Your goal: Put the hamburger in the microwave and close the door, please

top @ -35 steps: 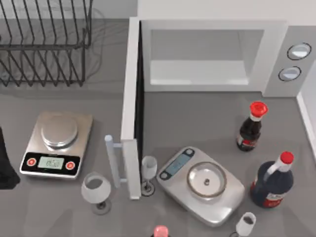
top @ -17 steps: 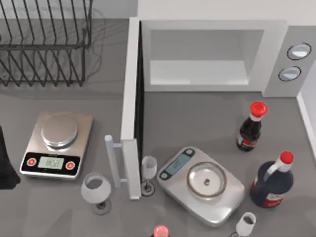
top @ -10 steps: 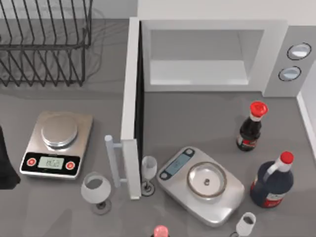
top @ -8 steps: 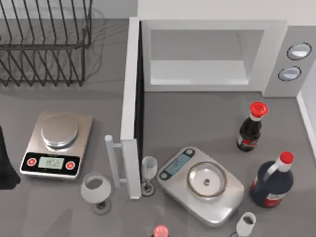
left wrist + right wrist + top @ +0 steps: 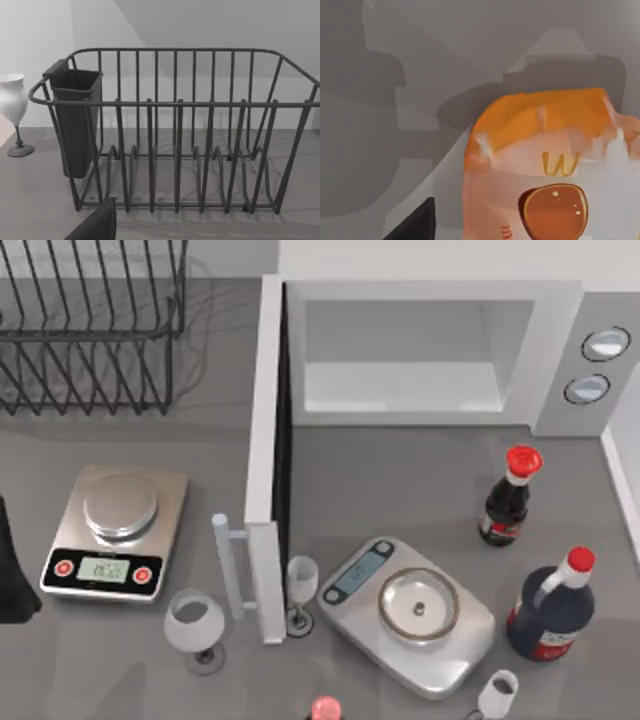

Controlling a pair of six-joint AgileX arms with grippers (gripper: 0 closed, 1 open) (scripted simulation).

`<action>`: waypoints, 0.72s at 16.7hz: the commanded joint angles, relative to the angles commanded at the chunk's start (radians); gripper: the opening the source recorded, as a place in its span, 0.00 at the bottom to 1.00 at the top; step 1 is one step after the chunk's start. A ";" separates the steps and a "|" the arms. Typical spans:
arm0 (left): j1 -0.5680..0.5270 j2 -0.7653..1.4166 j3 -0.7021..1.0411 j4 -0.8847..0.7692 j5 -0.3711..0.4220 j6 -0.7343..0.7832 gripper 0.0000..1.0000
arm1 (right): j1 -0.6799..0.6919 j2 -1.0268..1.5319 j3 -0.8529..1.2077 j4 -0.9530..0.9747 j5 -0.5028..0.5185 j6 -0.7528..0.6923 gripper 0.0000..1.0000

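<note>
Holding close before the right jaws (image 5: pixel 530 220), grip impossible to tell: hamburger (image 5: pixel 545 150). Standing open at the bench's far edge: microwave (image 5: pixel 560 350), door (image 5: pixel 265 440). Risking a toppled wine glass (image 5: pixel 300 585) if carried low.

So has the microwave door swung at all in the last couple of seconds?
No. In the top view the door is wide open, its handle end beside the small wine glass exactly as before.

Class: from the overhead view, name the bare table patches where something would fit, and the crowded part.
Bare: grey tabletop between the white microwave and tilted silver scales; also below the black wire rack. Crowded: near the open door, glasses, scales and bottles cluster.
</note>
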 joint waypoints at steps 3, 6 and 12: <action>0.000 0.000 0.000 0.000 0.000 0.000 1.00 | 0.000 0.076 -0.071 0.158 0.000 0.000 1.00; 0.000 0.000 0.000 0.000 0.000 0.000 1.00 | -0.001 0.132 -0.123 0.258 0.000 0.000 1.00; 0.000 0.000 0.000 0.000 0.000 0.000 1.00 | -0.001 0.140 -0.131 0.271 0.000 0.001 0.92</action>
